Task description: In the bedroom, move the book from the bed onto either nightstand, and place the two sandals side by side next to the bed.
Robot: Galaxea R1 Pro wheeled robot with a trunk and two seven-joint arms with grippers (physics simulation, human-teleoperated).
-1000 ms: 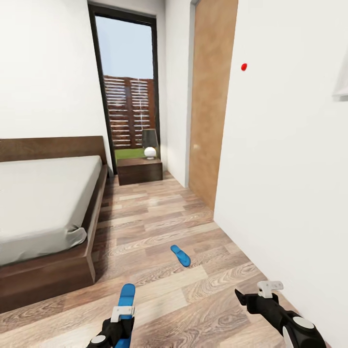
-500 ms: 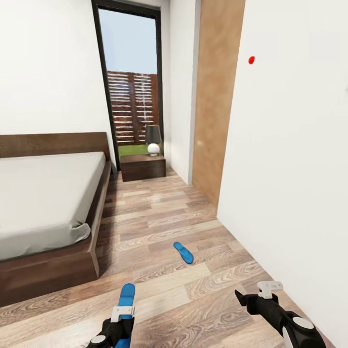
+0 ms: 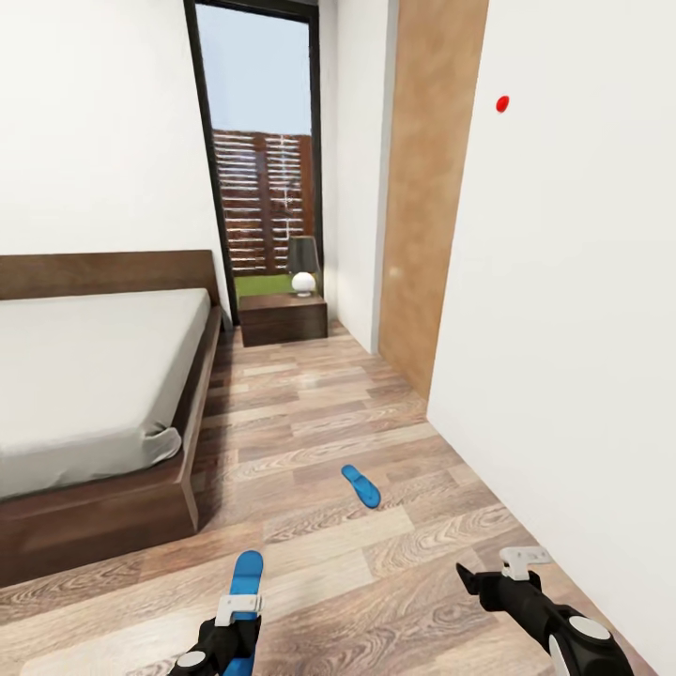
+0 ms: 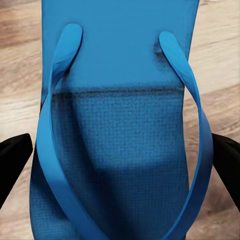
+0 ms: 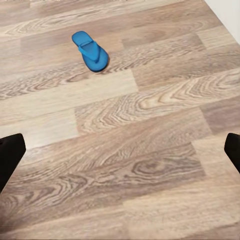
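My left gripper (image 3: 237, 615) at the lower edge of the head view is shut on one blue sandal (image 3: 247, 574), whose heel sticks out forward over the floor. In the left wrist view that sandal (image 4: 120, 125) spans the picture between the two black fingers (image 4: 12, 160). The other sandal (image 3: 361, 485) lies flat on the wood floor ahead, right of the bed's foot corner; it is also in the right wrist view (image 5: 90, 50). My right gripper (image 3: 498, 575) hangs open and empty near the right wall. The bed (image 3: 84, 376) is at left, a nightstand (image 3: 282, 319) beyond it. The book is out of view.
A lamp (image 3: 302, 268) stands on the nightstand before the tall window (image 3: 263, 160). A white wall (image 3: 563, 329) runs close along my right, with a wooden door panel (image 3: 427, 188) further on. Open plank floor (image 3: 310, 413) lies between bed and wall.
The whole view has shifted slightly as the camera moved; bed, window and floor sandal sit a little differently in frame. Both arms keep their pose, the left still holding its sandal.
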